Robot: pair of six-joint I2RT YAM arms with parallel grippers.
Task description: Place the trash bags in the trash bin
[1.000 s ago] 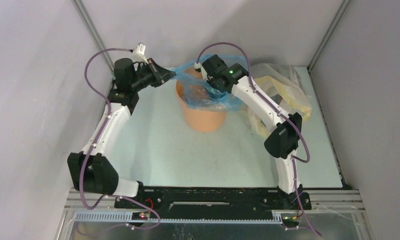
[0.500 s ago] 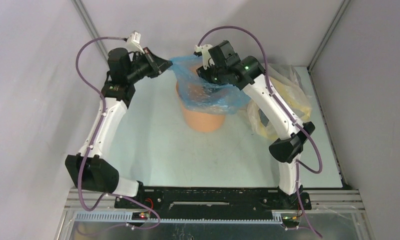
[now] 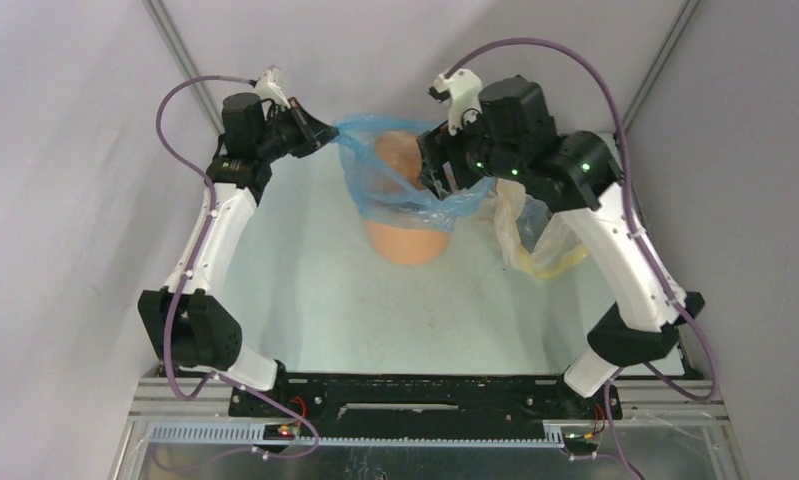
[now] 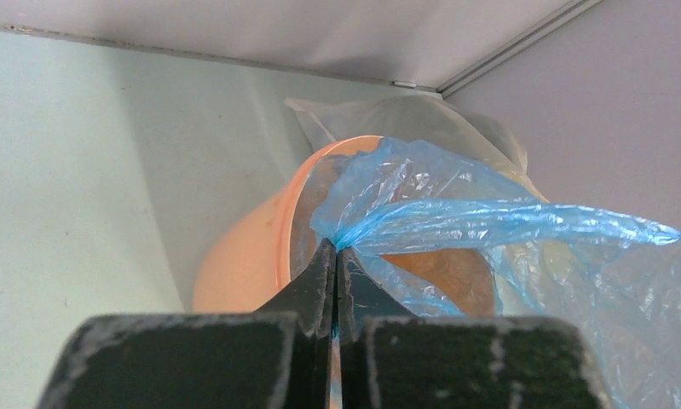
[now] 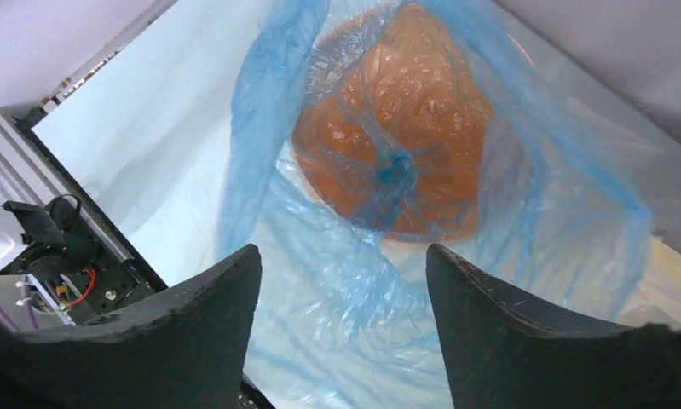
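The orange trash bin (image 3: 405, 238) stands upright at the back middle of the table. A light-blue trash bag (image 3: 400, 190) is spread over its mouth and hangs down inside and over the right rim. My left gripper (image 3: 333, 143) is at the bin's left rim, shut on a bunched edge of the trash bag (image 4: 490, 223); its fingertips (image 4: 326, 256) pinch the film just beside the bin (image 4: 243, 274). My right gripper (image 3: 437, 176) hovers above the bin's right side, open, holding nothing. Below the right gripper (image 5: 341, 256) the bag's film (image 5: 320, 341) lines the bin, whose orange floor (image 5: 422, 102) shows through.
A larger yellowish-clear plastic bag (image 3: 537, 238) lies crumpled to the right of the bin, partly under my right arm. Grey walls with metal corner posts (image 3: 180, 55) close in the back and sides. The arms' base rail (image 3: 425, 396) runs along the near edge.
My right gripper has opened, let go of the trash bag and risen up. The bag's right side has settled over the bin. My left gripper keeps its grip.
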